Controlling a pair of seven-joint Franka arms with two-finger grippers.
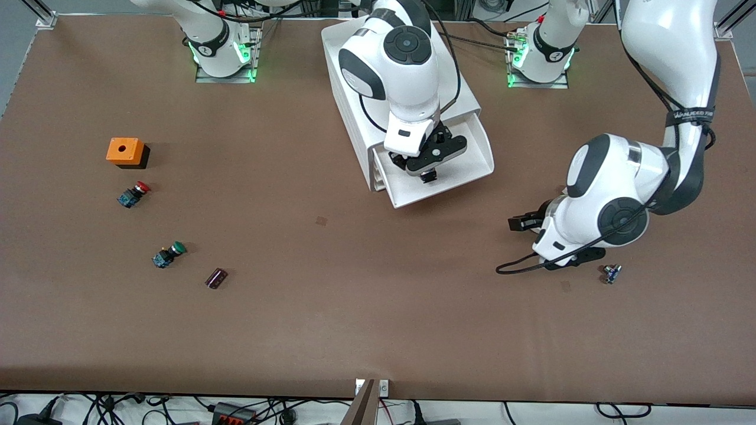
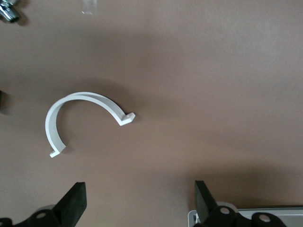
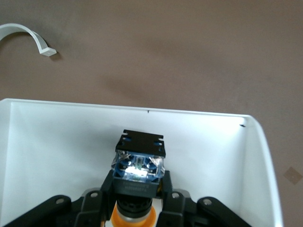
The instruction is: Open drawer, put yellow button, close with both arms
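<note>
Two arms share the front view. The right gripper [image 1: 426,168] hangs over the pulled-out drawer [image 1: 466,171], uppermost in the white cabinet [image 1: 354,124]; the arm's own wrist hides most of what it carries and much of the tray floor. The left gripper [image 1: 522,223] sits high over bare table toward the left arm's end, well apart from the cabinet, with a small dark part [image 1: 611,273] nearer the camera. An orange box [image 1: 125,151], the red button [image 1: 134,194], the green button [image 1: 168,254] and a dark cylinder [image 1: 216,278] lie toward the right arm's end, with wide brown table between them and the cabinet.

Left wrist view: the fingers [image 2: 73,201] stand spread with nothing between them, above open table and a white curved clip [image 2: 57,118]; the fingertips are in view at the bottom of the frame.

Right wrist view: the fingers [image 3: 106,187] pinch the yellow button [image 3: 138,165] by its black body, blue base foremost, orange cap half hidden, over the drawer floor inside its front wall [image 3: 142,109].
</note>
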